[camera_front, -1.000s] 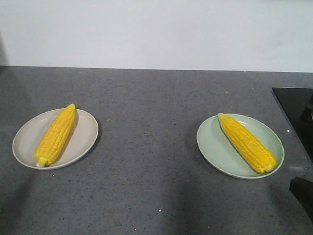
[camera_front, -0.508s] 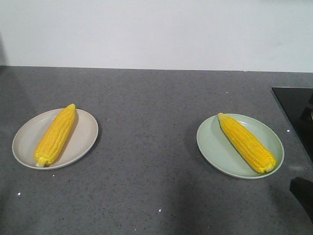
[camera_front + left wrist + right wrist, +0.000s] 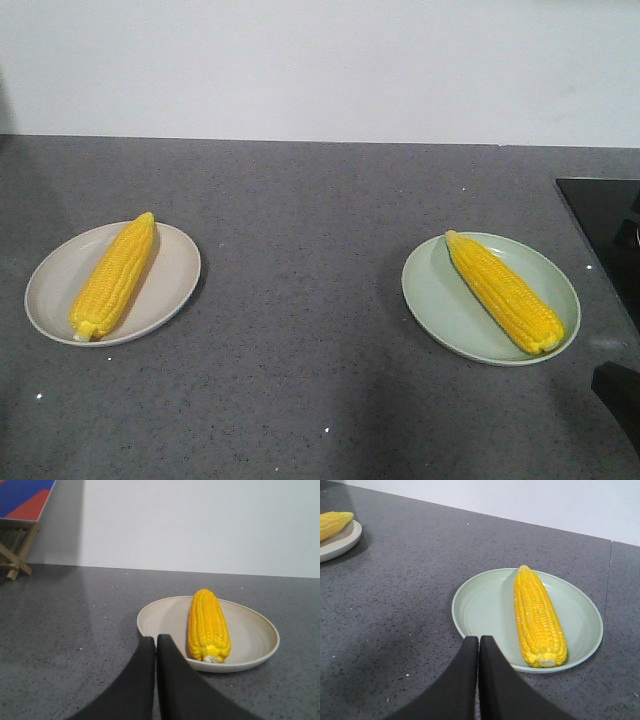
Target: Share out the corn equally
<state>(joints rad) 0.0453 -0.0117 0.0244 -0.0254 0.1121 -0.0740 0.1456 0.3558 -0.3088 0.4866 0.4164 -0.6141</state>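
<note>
With both pincers pressed closed and empty, left gripper (image 3: pixel 156 641) and right gripper (image 3: pixel 478 641) face one corn each: left cob (image 3: pixel 115 275) on beige plate (image 3: pixel 60 275) near counter's (image 3: pixel 300 300) left edge, right cob (image 3: pixel 505 291) on green plate (image 3: pixel 440 300) toward its right edge.

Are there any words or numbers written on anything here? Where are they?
None. No words, numbers or signs show in any view.
The beige plate, the green plate and both corn cobs are plain.
The blue and red board in the left wrist view shows only colour blocks, no letters.
</note>
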